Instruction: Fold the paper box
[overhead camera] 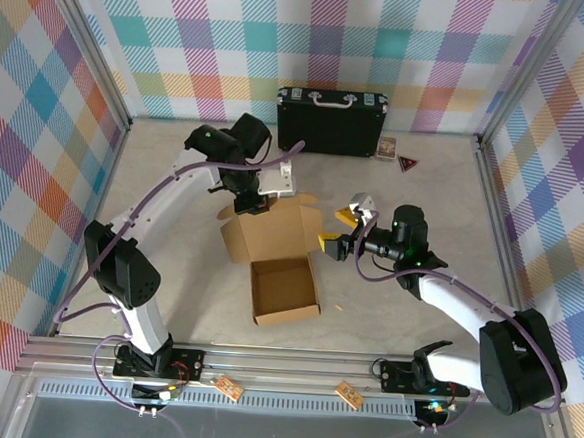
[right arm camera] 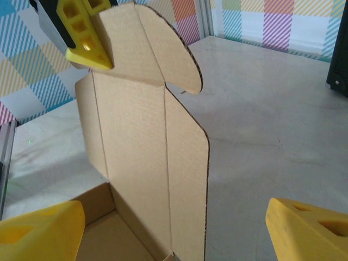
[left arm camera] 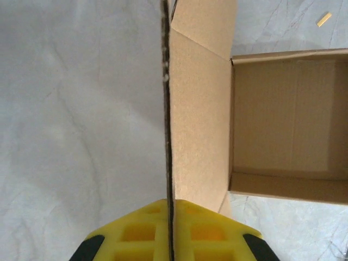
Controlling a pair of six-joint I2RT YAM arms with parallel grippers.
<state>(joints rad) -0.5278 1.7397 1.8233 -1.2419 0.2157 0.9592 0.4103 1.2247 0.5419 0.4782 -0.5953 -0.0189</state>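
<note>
Lid-folding step: left gripper [left arm camera: 169,234] pinches the paper box [overhead camera: 282,289] lid [right arm camera: 130,141] upright, centre frame. Right gripper [overhead camera: 336,229], jaws spread, probably must next tuck the side flap [right arm camera: 187,179].

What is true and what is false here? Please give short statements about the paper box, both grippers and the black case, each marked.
1. The left gripper is shut on the raised flap of the paper box. True.
2. The right gripper is shut on the same flap. False: it is open, gripping nothing.
3. The black case lies beside the arms' bases. False: it stands by the far wall.
4. The box's tray has its walls folded up. True.
</note>
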